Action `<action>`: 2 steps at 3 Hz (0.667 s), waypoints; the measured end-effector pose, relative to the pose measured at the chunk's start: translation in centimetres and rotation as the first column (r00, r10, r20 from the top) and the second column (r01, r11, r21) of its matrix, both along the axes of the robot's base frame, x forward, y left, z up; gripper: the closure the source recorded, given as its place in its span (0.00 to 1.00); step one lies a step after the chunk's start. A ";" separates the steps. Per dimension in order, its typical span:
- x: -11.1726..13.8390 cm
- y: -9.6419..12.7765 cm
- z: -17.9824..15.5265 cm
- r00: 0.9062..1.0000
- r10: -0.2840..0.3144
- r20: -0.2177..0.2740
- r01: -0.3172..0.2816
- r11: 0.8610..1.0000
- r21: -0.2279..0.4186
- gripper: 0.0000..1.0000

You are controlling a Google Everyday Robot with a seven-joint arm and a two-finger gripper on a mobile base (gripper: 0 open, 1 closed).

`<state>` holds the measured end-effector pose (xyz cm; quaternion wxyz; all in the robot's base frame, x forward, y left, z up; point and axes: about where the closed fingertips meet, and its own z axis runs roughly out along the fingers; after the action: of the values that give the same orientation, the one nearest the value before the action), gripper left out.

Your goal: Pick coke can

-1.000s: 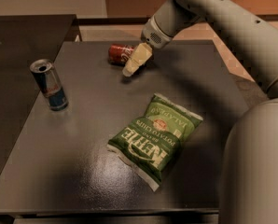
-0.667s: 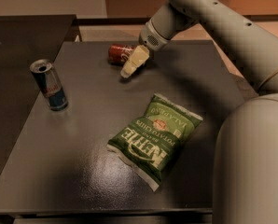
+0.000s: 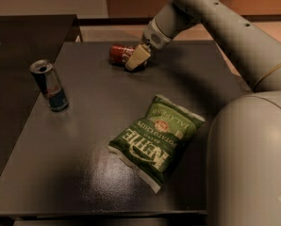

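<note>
The coke can (image 3: pixel 119 53) is red with white lettering and lies on its side at the far middle of the dark table (image 3: pixel 84 173). My gripper (image 3: pixel 136 58) is cream-coloured, reaches down from the upper right and sits right at the can's right end, covering that end. I cannot tell whether it touches the can.
A taller blue-and-silver can (image 3: pixel 49 85) stands upright near the table's left edge. A green chip bag (image 3: pixel 155 139) lies flat in the middle right. My arm and base (image 3: pixel 253 140) fill the right side. A second dark surface (image 3: pixel 18 46) adjoins on the left.
The gripper stays at the can's right end. The arm's upper links have shifted slightly. The can, the bag and the blue can have not moved.
</note>
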<state>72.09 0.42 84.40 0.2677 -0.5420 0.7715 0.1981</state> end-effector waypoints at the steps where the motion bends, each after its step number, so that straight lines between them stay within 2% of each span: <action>1: 0.3 -0.4 0.8 1.000 -0.001 0.018 0.001 1.000 0.014 0.64; 2: -0.3 -1.1 2.5 0.999 0.012 0.032 -0.013 1.000 0.020 0.87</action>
<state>71.78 -0.67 86.93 0.2843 -0.5472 0.7618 0.1986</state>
